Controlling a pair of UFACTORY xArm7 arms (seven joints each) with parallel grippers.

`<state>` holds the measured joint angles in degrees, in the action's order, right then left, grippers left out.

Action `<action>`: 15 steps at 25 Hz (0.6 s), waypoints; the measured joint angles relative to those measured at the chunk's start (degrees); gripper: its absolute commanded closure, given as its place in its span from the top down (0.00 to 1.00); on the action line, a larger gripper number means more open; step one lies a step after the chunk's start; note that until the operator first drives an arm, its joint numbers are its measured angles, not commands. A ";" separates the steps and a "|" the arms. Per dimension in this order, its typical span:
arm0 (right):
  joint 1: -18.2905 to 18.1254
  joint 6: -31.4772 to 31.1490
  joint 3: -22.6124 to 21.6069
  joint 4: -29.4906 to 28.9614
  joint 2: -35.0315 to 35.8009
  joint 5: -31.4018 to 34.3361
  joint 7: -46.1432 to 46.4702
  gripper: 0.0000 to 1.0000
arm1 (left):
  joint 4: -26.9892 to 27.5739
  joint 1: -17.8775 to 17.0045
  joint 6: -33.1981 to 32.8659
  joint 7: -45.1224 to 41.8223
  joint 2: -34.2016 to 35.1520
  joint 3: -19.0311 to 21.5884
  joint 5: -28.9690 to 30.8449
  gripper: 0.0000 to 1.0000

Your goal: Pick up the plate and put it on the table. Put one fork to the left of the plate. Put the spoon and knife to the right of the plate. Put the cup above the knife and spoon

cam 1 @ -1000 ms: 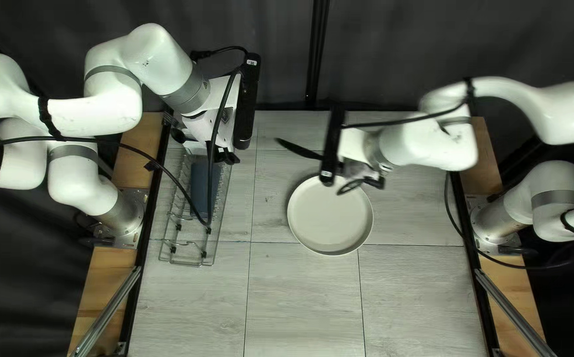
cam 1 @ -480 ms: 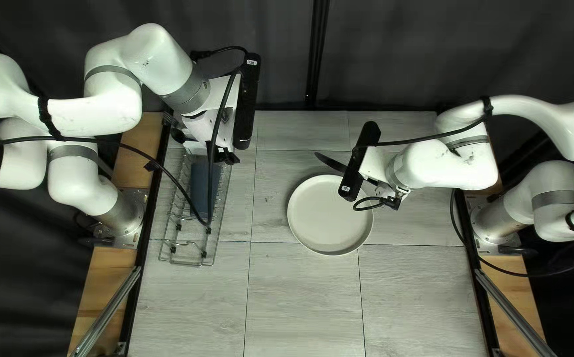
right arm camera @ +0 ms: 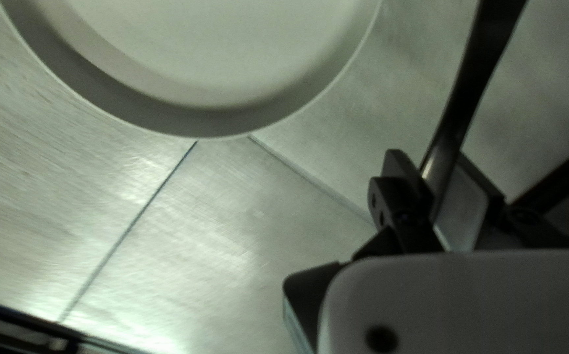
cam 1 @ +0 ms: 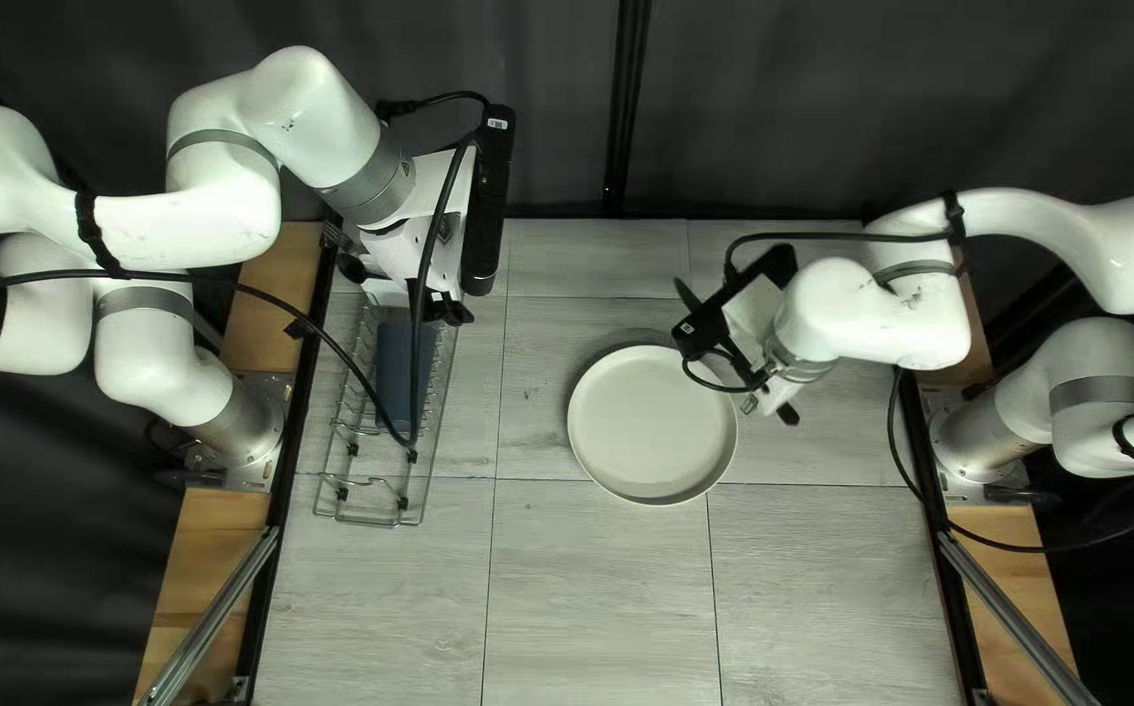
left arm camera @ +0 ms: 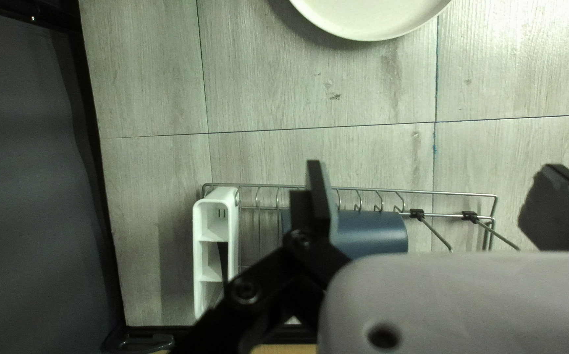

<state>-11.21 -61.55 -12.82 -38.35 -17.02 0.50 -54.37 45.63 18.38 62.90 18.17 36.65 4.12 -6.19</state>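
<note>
In the top left view my left gripper (cam 1: 447, 309) hangs over the rack's far end. The left wrist view shows that gripper (left arm camera: 438, 196) open, fingers wide apart, above a blue cup-like object (left arm camera: 373, 233) in the wire rack (left arm camera: 455, 194). A white cutlery holder (left arm camera: 199, 262) at the rack's end has something dark inside. My right gripper (cam 1: 724, 320) is beyond the plate's far right side, a dark blade-like tip (cam 1: 686, 293) showing past it. In the right wrist view the gripper (right arm camera: 438, 177) is shut on a dark knife (right arm camera: 474, 78), beside the pale plate (right arm camera: 219, 124).
The pale plate (cam 1: 652, 425) lies flat near the middle of the table. My left arm's cable (cam 1: 332, 343) loops over the rack at the table's left side. Dark curtain hangs behind the far edge. A black table-edge frame (right arm camera: 22, 324) shows in the right wrist view.
My right gripper has moved right from above the plate's far rim and turned, carrying the knife rightward. My left arm, the rack and the plate have stayed put.
</note>
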 measured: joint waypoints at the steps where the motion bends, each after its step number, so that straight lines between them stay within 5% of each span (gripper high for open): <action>1: 0.06 0.46 -0.22 0.47 -0.22 0.15 -0.42 0.00 | 0.00 0.00 0.00 0.00 0.00 0.00 0.00 1.00; 10: 0.61 5.93 -3.52 8.83 -3.14 -8.08 -20.61 0.00 | 0.00 0.00 0.00 0.00 0.00 0.00 0.00 1.00; 15: 0.48 10.61 -3.54 11.97 -1.34 -11.95 -24.30 0.00 | 0.00 0.00 0.00 0.00 0.00 0.00 0.00 1.00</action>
<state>-10.74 -50.94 -16.36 -26.38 -18.37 -11.46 -78.67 45.63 18.38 62.90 18.17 36.65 4.12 -6.19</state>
